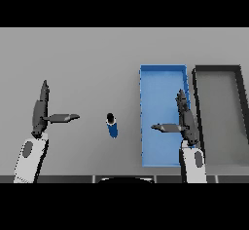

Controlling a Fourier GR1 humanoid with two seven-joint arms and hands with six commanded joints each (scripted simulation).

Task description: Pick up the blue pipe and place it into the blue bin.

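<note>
A: Grey table across the whole head view, flat and plain. Near the middle, standing upright: blue pipe, short, with a dark opening at the top. Free on all sides, touched by nothing.

B: And to the right of that?

A: Blue bin, long and rectangular, running away from the near edge. Just beside it, further right: dark bin with black walls and a grey floor, about the same shape. Close neighbours, contact between the two walls impossible to judge.

B: Left hand?

A: Left hand well to the left of the blue pipe, above bare table. Fingers straight and pointing away from the near edge, thumb stuck out sideways toward the pipe. Spread wide, holding nothing. Clear gap between thumb tip and pipe.

B: Right hand?

A: Right hand over the right side of the blue bin, near the wall on the dark bin's side. Same pose mirrored: fingers straight, thumb jutting left across the blue floor. Spread wide too, nothing in it. Well apart from the pipe, with the bin's left wall in between.
</note>
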